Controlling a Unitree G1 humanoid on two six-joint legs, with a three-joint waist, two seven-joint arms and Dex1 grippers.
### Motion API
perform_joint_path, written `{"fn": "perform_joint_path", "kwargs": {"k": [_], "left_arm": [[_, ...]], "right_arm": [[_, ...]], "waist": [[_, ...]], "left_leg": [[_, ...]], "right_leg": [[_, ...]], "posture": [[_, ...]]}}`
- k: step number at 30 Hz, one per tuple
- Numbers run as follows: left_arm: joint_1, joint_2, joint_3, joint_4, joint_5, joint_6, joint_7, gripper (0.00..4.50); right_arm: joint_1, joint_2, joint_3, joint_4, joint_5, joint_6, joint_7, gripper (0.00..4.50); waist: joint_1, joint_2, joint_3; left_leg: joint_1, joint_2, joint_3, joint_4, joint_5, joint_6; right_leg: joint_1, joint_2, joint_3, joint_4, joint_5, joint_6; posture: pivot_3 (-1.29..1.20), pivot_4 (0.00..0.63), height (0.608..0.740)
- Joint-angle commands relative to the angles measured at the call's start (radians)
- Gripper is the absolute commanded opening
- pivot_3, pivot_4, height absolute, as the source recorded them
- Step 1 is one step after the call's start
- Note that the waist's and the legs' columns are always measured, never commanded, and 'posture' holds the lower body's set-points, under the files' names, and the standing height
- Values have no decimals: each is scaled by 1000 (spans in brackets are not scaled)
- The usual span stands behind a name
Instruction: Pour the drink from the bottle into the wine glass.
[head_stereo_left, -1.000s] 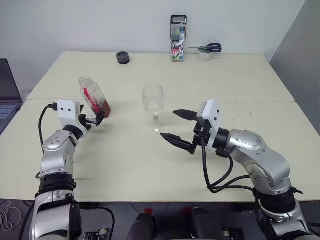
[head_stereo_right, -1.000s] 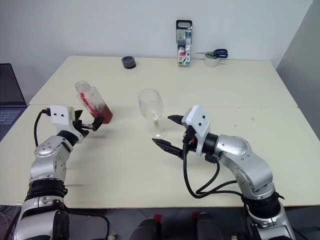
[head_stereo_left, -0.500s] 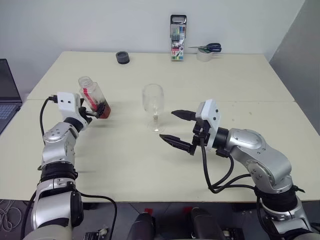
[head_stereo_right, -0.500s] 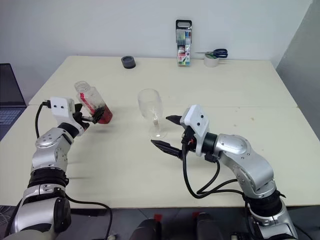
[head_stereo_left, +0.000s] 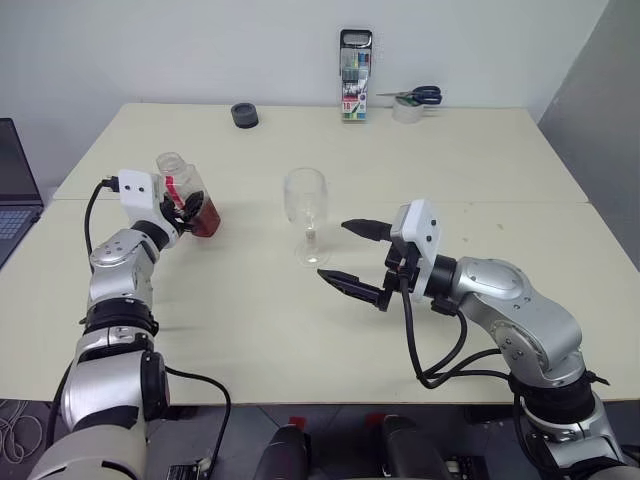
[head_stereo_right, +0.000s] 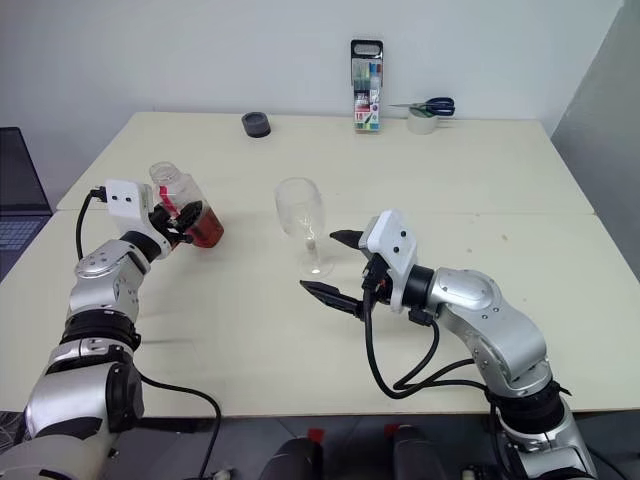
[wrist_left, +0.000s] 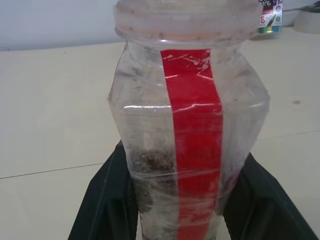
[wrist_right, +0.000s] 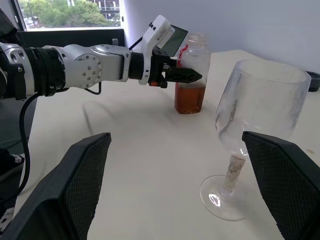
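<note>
- Standing at the left of the frame in the left eye view, the bottle (head_stereo_left: 186, 193) has no cap on its mouth and the drink (head_stereo_left: 203, 219) fills only its lowest part.
- The left gripper (head_stereo_left: 190, 212) is clamped on the bottle, one black finger on each side of its lower body; the left wrist view shows the red label strip (wrist_left: 192, 150) running down between these fingers.
- I cannot tell if the bottle base touches the surface (head_stereo_left: 480, 160) or is just above it.
- The wine glass (head_stereo_left: 306, 215) stands upright near the centre of the frame, well apart from the bottle, and it looks empty.
- The right gripper (head_stereo_left: 350, 256) is right of centre, just beside the foot of the glass, with its fingers wide apart and holding nothing; it touches nothing.
- At the top of the frame, along the far edge of the surface, there are a dark round object (head_stereo_left: 243, 115), a pack of markers (head_stereo_left: 355, 76) standing up, and scissors (head_stereo_left: 415, 96) lying on a tape roll (head_stereo_left: 406, 112).
- A laptop (head_stereo_left: 10, 190) is at the left edge of the frame.
</note>
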Motion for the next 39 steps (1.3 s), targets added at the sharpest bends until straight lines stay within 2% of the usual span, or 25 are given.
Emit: {"fn": "perform_joint_path", "kwargs": {"k": [1, 9, 13, 22, 26, 39], "left_arm": [[2, 1, -16, -63, 7, -21, -23, 1743], [47, -15, -120, -362, 57, -64, -88, 1743], [22, 20, -231, -433, 216, -205, -67, 1742], [-77, 46, -323, -372, 387, -401, 17, 1740], [-125, 74, -369, -324, 489, -507, 85, 1740], [-209, 134, -440, -188, 674, -707, 271, 1735]], "right_arm": [[-6, -6, -12, -39, -7, -25, -14, 4500], [-9, -6, -66, -66, 7, -26, -57, 4500], [-19, 16, -92, -52, -10, -62, -97, 4500], [-86, 44, -106, -29, 49, 1, -129, 4500], [-101, 50, -97, -7, 42, 29, -153, 4500], [-92, 48, -70, 29, -2, 23, -182, 4500]], "waist": [[0, 0, 0], [4, 0, 0], [3, 0, 0], [0, 0, 0], [-1, 0, 0], [-5, 0, 0]], "left_leg": [[0, 0, 0, 0, 0, 0], [-4, 0, -2, 1, 2, -3], [-3, 0, -1, 0, 2, -3], [-3, 0, 0, 0, 0, 0], [-3, -1, 0, 0, 0, 0], [-4, -1, -1, 0, 0, 0]], "right_leg": [[0, 0, 0, 0, 0, 0], [-2, 0, 0, 0, 0, 0], [-2, 0, 0, -1, 0, 0], [-2, 0, 0, -1, 0, 0], [-2, 0, 0, -1, 0, 0], [-2, 0, 0, 0, 0, 0]], "posture": [[0, 150, 740], [0, 150, 740], [0, 150, 740], [0, 150, 740], [0, 150, 740], [0, 150, 740]]}}
